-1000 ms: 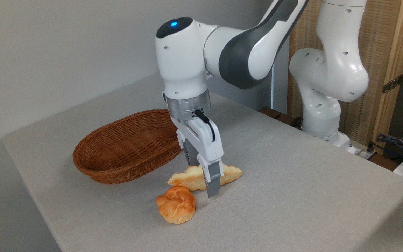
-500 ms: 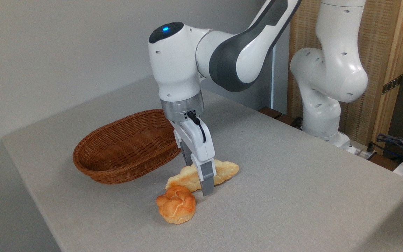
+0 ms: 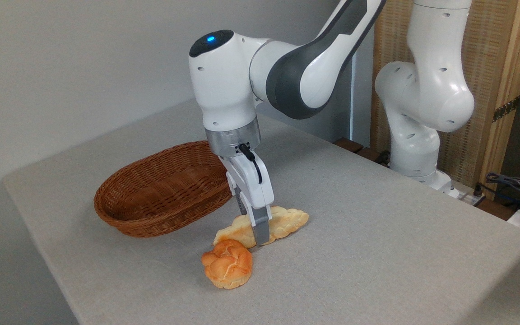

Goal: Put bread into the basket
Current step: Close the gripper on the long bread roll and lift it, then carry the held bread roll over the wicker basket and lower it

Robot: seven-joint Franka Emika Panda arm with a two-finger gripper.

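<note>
Jaws straddled the middle of the bread [image 3: 282, 223] on the desk [image 3: 377, 225] beside the basket [image 3: 160, 194]; whether they squeezed yet, I could not tell. It looked light and stiff; holding its middle seemed best.

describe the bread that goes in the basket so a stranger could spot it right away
Start at the wicker basket on the grey table; just to its right the gripper straddles a long loaf. That is the bread: flat, braided, pale yellow with pointed ends, unlike the round orange-brown bun in front of it.
</note>
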